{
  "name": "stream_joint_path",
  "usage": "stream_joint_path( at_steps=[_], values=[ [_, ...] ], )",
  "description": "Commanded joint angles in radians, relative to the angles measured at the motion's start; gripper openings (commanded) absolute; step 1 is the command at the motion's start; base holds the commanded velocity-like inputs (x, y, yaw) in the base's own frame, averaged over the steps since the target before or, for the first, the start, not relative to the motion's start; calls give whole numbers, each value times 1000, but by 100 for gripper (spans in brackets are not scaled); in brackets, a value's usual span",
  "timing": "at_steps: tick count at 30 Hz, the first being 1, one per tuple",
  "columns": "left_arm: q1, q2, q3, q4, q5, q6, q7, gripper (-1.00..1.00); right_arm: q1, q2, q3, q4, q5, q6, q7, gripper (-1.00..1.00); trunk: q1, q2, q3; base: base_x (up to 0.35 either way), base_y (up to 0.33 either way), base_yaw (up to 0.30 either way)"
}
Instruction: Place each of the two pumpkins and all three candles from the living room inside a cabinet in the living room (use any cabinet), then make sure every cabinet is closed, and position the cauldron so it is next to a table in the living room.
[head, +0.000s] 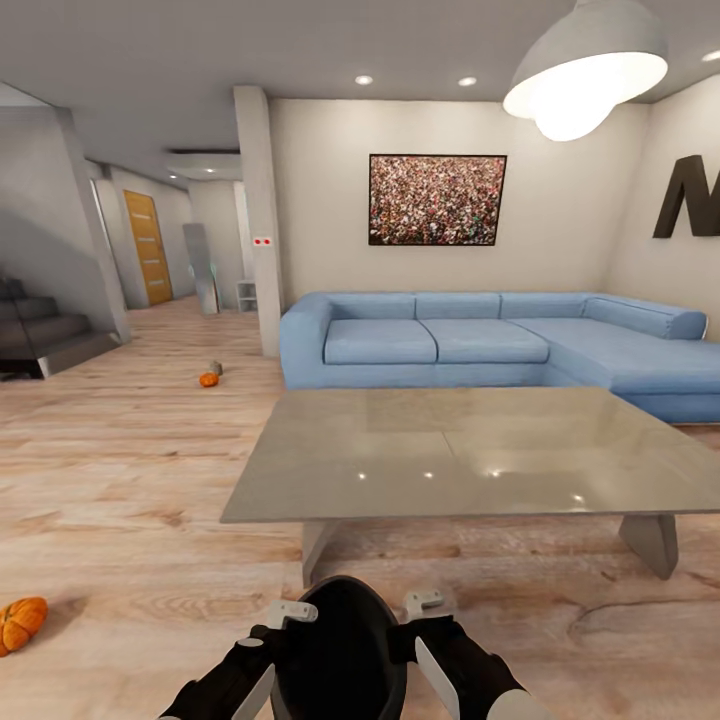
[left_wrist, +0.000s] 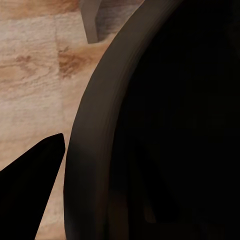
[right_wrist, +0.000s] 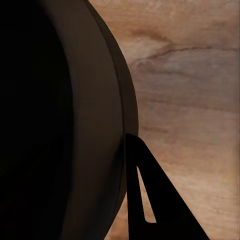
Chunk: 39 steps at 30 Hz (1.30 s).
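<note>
We've got the cauldron (head: 345, 650) pinched betw. left gripper (head: 283, 613) & right gripper (head: 428, 603), both clamped on its rim, table (head: 470, 450) straight ahead, near.

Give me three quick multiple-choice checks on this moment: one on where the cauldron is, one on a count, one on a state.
1. Where is the cauldron?
A. on the sofa
B. between both grippers, in front of the coffee table
C. by the stairs

2. How many pumpkins lie on the floor?
A. none
B. two
C. four

3. What is the ceiling lamp doing?
A. lit
B. dark
C. fallen

Key: 1 B, the left gripper and right gripper flank its rim. 2 B, a near pumpkin and a far pumpkin. 3 A, its underside glows.
</note>
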Motion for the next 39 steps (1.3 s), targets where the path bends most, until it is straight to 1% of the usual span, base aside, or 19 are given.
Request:
stream_joint_path(
  at_steps=[1, 22, 39],
  values=[
    [0, 6, -25, 0, -12, 5, 14, -100, -2, 0, 14, -8, -30, 3, -7, -100, 0, -1, -1, 22, -5, 1],
    [0, 6, -25, 0, -12, 5, 14, -100, -2, 0, 14, -8, -30, 3, -7, -100, 0, -1, -1, 112, 0, 0],
    [0, 6, -25, 0, -12, 5, 14, -100, -2, 0, 14, -8, -30, 3, -7, -100, 0, -1, -1, 58, 0, 0]
  ],
)
